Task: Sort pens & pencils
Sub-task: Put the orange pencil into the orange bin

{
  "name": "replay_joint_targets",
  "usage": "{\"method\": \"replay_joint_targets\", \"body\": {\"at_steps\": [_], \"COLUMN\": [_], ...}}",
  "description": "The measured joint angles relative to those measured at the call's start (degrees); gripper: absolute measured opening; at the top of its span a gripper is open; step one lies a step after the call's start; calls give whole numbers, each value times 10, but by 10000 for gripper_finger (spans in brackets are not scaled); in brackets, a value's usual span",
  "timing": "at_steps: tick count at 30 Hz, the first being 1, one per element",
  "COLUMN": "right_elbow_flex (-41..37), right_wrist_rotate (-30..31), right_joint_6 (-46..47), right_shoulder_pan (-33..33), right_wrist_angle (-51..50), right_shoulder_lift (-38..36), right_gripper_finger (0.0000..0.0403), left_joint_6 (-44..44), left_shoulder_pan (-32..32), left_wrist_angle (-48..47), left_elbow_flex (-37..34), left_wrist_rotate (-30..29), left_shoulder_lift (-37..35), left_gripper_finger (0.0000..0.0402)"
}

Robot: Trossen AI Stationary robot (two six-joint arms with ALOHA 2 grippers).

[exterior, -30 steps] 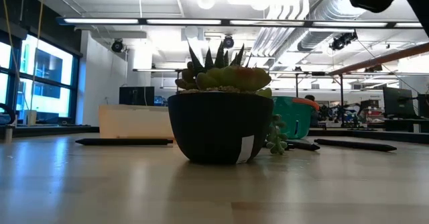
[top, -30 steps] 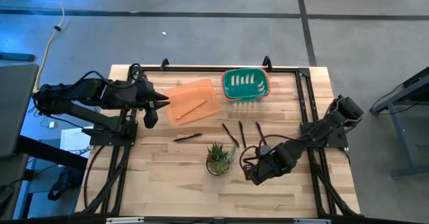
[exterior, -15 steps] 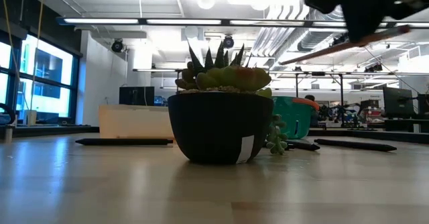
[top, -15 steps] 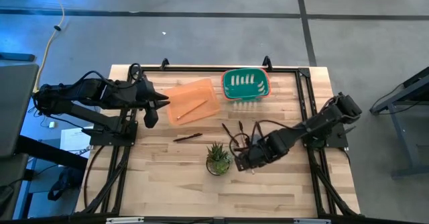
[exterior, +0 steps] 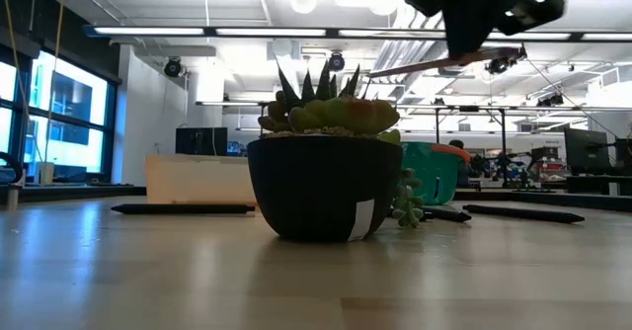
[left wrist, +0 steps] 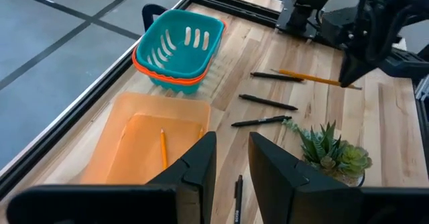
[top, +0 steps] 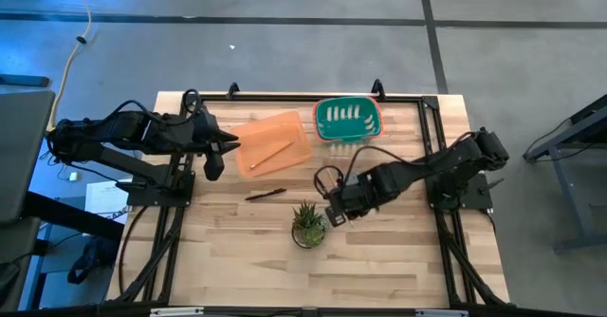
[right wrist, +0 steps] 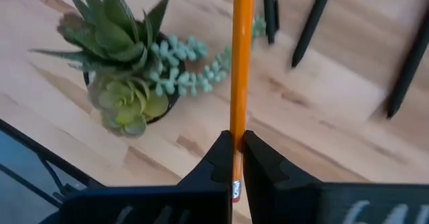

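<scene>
My right gripper hangs over the table beside the potted plant, shut on an orange pencil that it carries in the air. My left gripper waits open at the left edge of the orange tray. One pencil lies flat in that tray. Dark pens lie flat on the wood: one near the tray, and three between the plant and the teal basket. No further pencil shows. My right gripper pinches the pencil between its two fingers near one end, where a metal band shows just behind the fingertips. The fingers come from above. The pencil is lifted clear, nearly level, and its long free part sticks out over the pens.
A potted succulent stands near the table's middle, close under the carried pencil. A teal basket with an orange rim sits at the far edge, right of the tray. A black frame rail runs around the work area.
My right gripper has moved from the near right part of the table toward the left and the far edge, carrying the pencil. It now hangs beside the plant over the pens. In the low view the pencil has come into sight, moved left and become more level.
</scene>
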Motion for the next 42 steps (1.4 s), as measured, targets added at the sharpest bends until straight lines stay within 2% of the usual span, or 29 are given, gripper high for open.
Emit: {"method": "replay_joint_targets", "body": {"at_steps": [17,42], "right_elbow_flex": [59,66], "right_wrist_rotate": [-1,-14], "right_joint_6": [-203,-379], "right_shoulder_pan": [-109,-173], "right_wrist_angle": [-76,-87], "right_shoulder_lift": [0,0], "right_gripper_finger": [0,0], "left_joint_6": [-28,-90], "left_shoulder_pan": [0,0], "left_wrist_angle": [0,0], "left_elbow_flex": [0,0], "left_wrist_rotate": [-12,-54], "left_shoulder_lift": [0,0], "left_gripper_finger": [76,76]}}
